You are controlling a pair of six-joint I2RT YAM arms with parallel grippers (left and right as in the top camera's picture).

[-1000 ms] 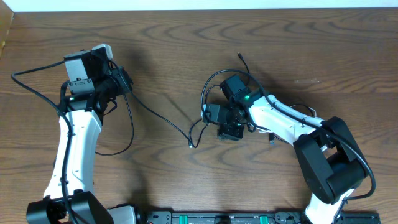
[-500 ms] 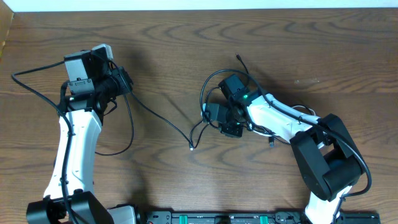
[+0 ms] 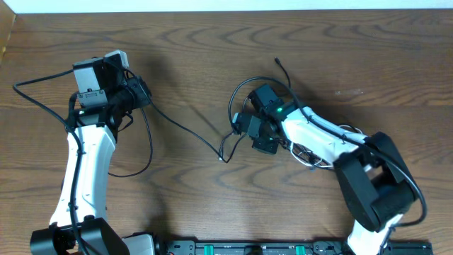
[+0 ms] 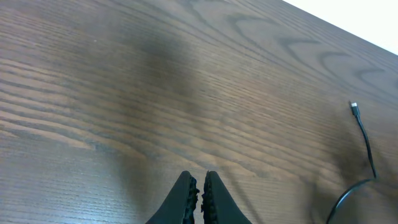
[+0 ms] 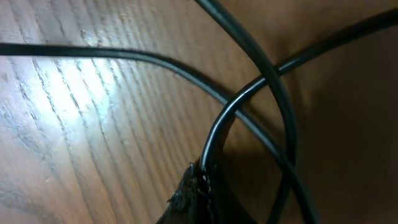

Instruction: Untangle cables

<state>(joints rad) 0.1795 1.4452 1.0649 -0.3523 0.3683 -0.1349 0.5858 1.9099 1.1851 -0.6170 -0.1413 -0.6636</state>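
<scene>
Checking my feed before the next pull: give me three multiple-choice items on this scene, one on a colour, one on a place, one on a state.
1. What colour is the cable pinched in the right gripper?
A white
B black
C red

2. Where over the table is the right gripper in the overhead view?
A far left edge
B near the middle
C top right corner

3. How does the left gripper stand?
A wide open
B shut on a white plug
C shut, nothing seen between its fingers

Answers:
1 B, the right wrist view shows a black cord running into closed fingertips.
2 B, it sits by the central cable loops.
3 C, the left wrist view shows its fingers nearly touching over bare wood.
</scene>
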